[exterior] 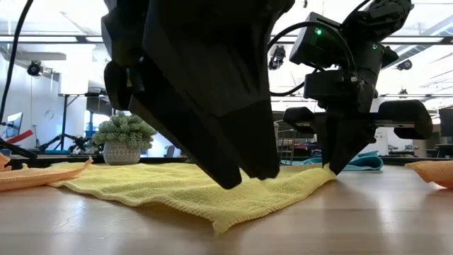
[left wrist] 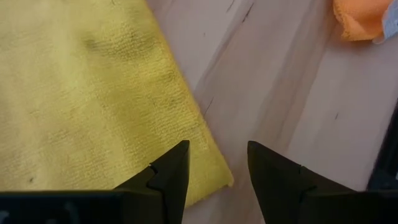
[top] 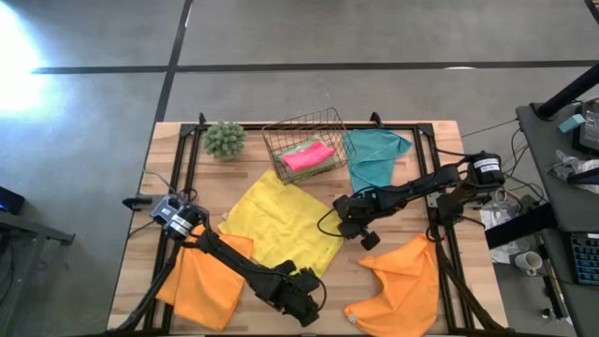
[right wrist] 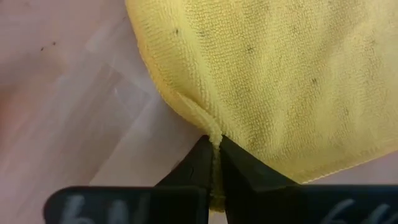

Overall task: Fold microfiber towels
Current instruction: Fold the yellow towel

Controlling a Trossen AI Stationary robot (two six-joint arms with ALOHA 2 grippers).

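A yellow microfiber towel lies spread flat on the wooden table, one corner pointing at the near edge. My right gripper is shut on the towel's right side, also seen in the low view. My left gripper is open at the towel's near corner. One of its fingers is over the cloth and the other over bare wood. My right gripper pinches a small raised ridge of the yellow towel's hemmed edge between its two fingertips, near the right corner. The fingers slant down from the table's right side. The rest of the towel lies flat and slack on the table. Whether my left gripper touches the towel I cannot tell.
Orange towels lie at the near left and near right. A teal towel lies at the far right. A wire basket holds a pink towel. A green plant ball stands at the far left.
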